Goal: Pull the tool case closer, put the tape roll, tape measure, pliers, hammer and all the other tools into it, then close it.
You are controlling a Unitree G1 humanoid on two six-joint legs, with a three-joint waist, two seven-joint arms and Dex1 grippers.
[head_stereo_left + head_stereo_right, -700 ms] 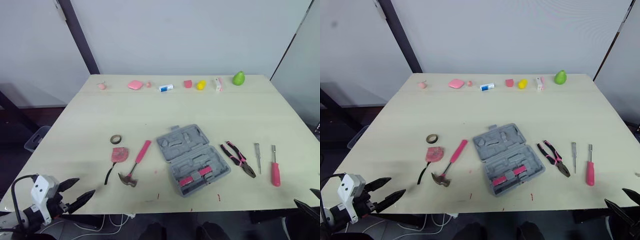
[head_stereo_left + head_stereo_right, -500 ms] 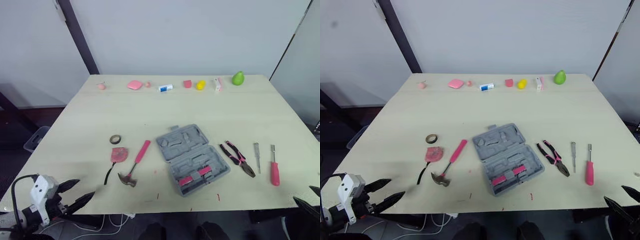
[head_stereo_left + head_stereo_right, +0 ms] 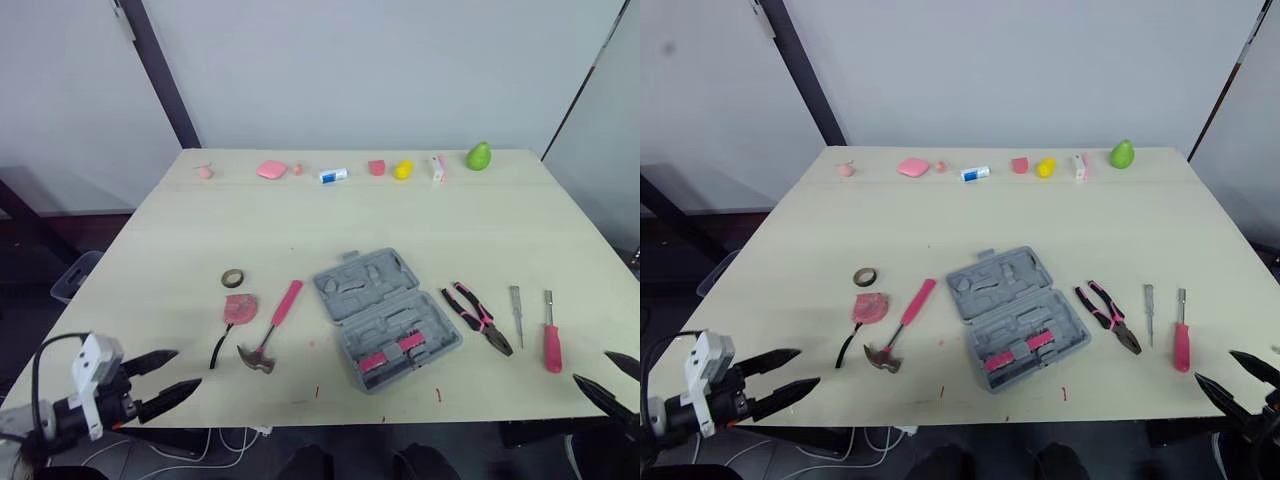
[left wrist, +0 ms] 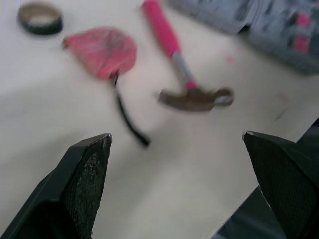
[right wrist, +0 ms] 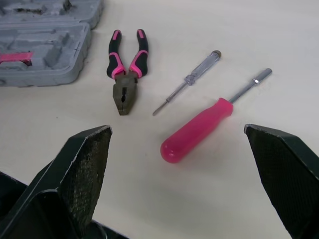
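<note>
Noted against half a second ago: a short advance of both hands inward over the table. At lower left of the head view, left hand (image 3: 189, 368), fingers spread wide, nothing held. At lower right, right hand (image 3: 591, 367), likewise wide open and empty. No shift among the tools on the pale wooden table (image 3: 420, 225). At centre, grey plastic tool case (image 3: 385, 312), lying open and untouched, not yet pulled closer. Left of it, pink-handled hammer (image 3: 284, 305), pink tape measure (image 3: 238, 308) and dark tape roll (image 3: 225, 279). Right of it, pink-and-black pliers (image 3: 478, 318), slim clear-handled screwdriver (image 3: 516, 312) and pink-handled screwdriver (image 3: 550, 345). Judged as the opening reach only, with every tool left to pack and the closing undone. No brand or writing legible anywhere; possibly a printed label on the small white-and-blue tube (image 3: 333, 175) in the row along the upper edge of the table, too small to read.
</note>
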